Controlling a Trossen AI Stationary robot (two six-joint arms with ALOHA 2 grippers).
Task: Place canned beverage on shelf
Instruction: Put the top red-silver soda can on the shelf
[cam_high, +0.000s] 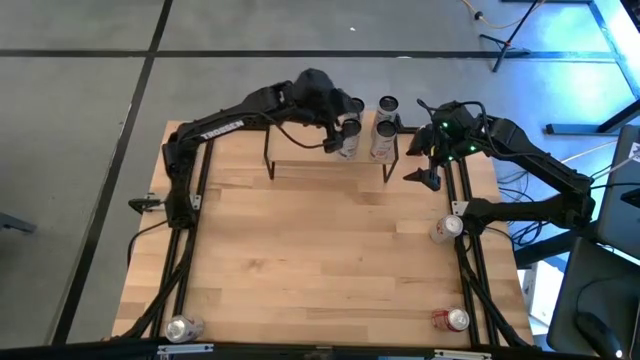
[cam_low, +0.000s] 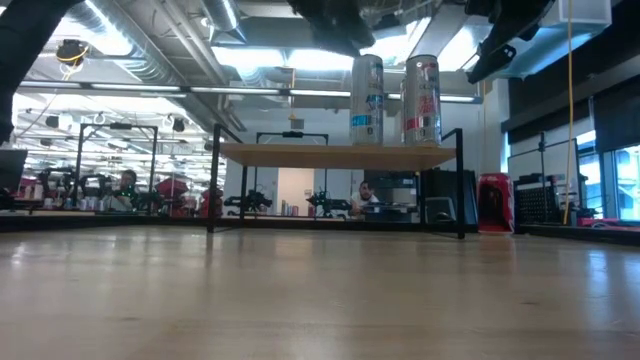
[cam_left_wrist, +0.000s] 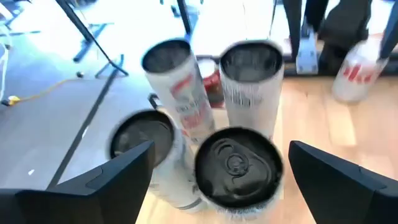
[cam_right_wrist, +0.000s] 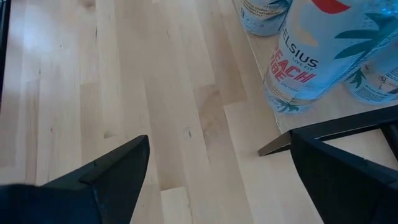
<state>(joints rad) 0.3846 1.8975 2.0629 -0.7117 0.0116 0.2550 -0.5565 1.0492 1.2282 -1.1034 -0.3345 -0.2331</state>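
The shelf (cam_high: 300, 145) stands at the table's far edge, and several cans stand upright on its right part (cam_low: 300, 152). Two of them, a blue-marked can (cam_low: 367, 100) and a red-marked can (cam_low: 421, 100), show in the low view. My left gripper (cam_high: 340, 135) hovers open above the cans. In its wrist view its fingers stand on either side of the nearest can (cam_left_wrist: 236, 165), clear of it. My right gripper (cam_high: 428, 170) hangs open over the table just right of the shelf, with nothing between its fingers (cam_right_wrist: 217, 140).
One more can (cam_high: 445, 228) stands on the table near its right edge. A red can (cam_high: 450, 320) stands at the near right corner and a silver one (cam_high: 185, 327) at the near left. The shelf's black corner leg (cam_right_wrist: 273, 146) is close to my right gripper.
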